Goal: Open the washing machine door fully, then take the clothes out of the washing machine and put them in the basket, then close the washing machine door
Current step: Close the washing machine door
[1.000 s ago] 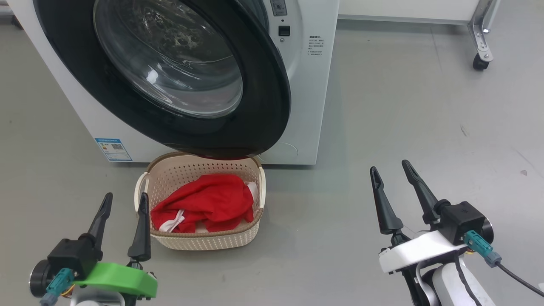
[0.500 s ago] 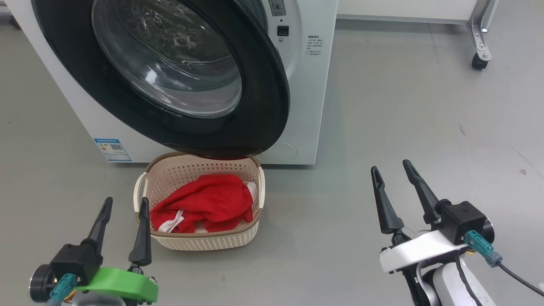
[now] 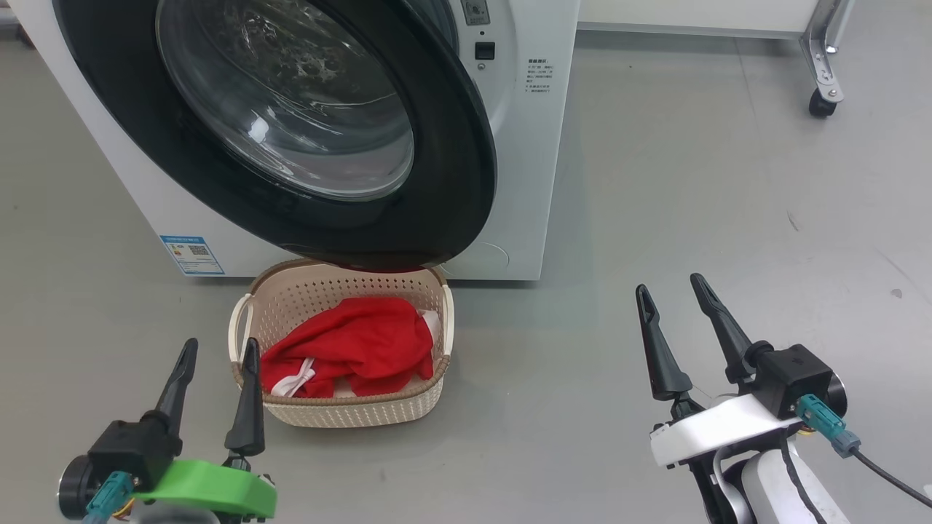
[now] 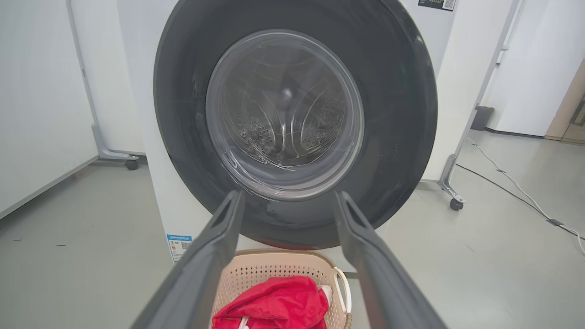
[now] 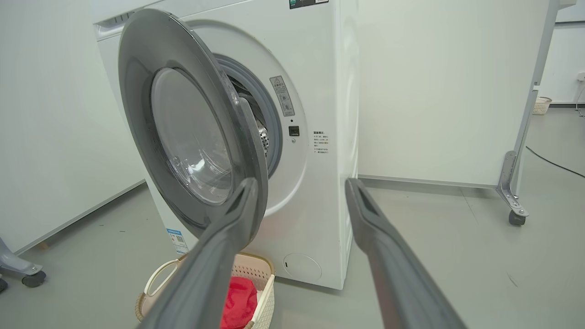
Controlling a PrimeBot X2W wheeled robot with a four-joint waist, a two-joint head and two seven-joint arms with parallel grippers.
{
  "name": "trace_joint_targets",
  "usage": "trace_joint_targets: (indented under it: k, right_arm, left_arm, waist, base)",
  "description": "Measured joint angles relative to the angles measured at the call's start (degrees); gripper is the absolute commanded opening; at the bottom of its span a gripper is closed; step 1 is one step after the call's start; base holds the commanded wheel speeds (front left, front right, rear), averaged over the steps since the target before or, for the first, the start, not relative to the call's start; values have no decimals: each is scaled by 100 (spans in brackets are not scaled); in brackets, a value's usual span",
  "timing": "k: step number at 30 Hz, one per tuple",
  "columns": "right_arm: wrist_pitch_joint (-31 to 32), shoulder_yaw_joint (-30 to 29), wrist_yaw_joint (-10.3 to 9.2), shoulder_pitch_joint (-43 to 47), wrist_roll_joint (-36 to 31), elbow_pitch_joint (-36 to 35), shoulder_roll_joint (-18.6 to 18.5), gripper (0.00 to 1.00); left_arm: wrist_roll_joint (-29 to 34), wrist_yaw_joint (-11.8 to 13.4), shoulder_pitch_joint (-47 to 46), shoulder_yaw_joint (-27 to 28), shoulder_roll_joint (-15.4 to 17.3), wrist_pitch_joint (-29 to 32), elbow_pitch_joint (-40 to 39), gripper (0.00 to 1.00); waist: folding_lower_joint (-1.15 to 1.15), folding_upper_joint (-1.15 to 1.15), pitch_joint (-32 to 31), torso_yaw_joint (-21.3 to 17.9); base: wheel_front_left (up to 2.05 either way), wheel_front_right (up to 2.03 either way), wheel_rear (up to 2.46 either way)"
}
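Nothing held in left gripper (image 3: 222, 342) or right gripper (image 3: 668, 284), both spread wide. Push washing machine door (image 3: 466, 167) on glossy rim near free edge: rigid, hinged, likely slick

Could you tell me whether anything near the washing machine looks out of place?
Only the washing machine door: it stands ajar, overhanging the basket, whose clothes lie bunched inside. Nothing spilled or damaged.

No legible text: blue QR label (image 3: 191, 255) and small print (image 3: 539, 76) (too fine) on the washing machine (image 3: 526, 189)
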Motion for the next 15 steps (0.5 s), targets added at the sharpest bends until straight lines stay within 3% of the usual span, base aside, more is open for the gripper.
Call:
trace_joint_targets:
  k: [15]
  right_arm:
    - [0,-10,1,0,0,1,5,100]
  left_arm:
    - [167,-102,10,73,-49,0,7,100]
  waist:
    - [0,0,21,6]
  base:
    - [0,0,0]
